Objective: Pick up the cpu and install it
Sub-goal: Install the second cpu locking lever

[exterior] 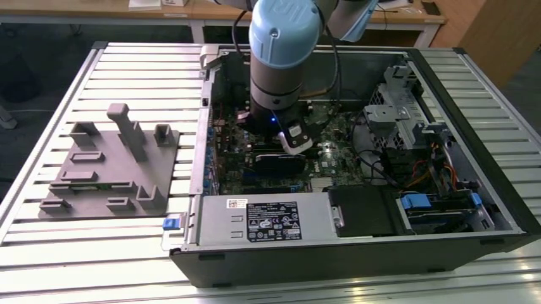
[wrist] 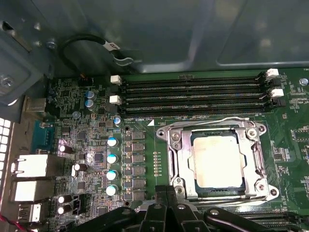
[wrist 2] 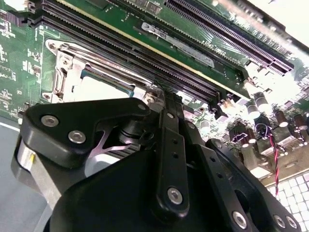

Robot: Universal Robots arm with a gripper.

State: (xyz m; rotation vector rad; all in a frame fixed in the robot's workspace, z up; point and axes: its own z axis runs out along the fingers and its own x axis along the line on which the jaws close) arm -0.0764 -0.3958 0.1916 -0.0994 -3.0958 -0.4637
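In the exterior view, an open computer case [exterior: 355, 158] lies on a slatted tabletop [exterior: 101, 253], taking up the middle and right of the frame. The robot arm [exterior: 283, 57] reaches down from the top centre into the case, and its gripper [exterior: 294, 140] hangs just above the green circuit board [exterior: 330, 164]. Left of the case, a grey plastic holder [exterior: 106, 168] with upright blocks rests on the tabletop. A silver power supply box [exterior: 266, 218] sits along the case's lower edge.

In the second wrist view, the black gripper [wrist 2: 166, 96] fills the lower half of the frame, its fingers [wrist 2: 169, 145] pressed together with nothing between them. Just beyond the tips, at left centre, the metal socket frame [wrist 2: 65, 67] shows with the cpu [wrist 2: 99, 87] lying inside it. Long black memory slots [wrist 2: 169, 58] run diagonally across the upper part of the frame.

In the first wrist view, the cpu [wrist: 216, 162], pale and silvery, sits flat in the socket frame [wrist: 176, 159] at the lower right of centre. The clenched gripper [wrist: 166, 195] tips rise from the bottom edge, just beside the frame's corner and apart from the cpu. Four memory slots [wrist: 193, 94] lie above the socket.
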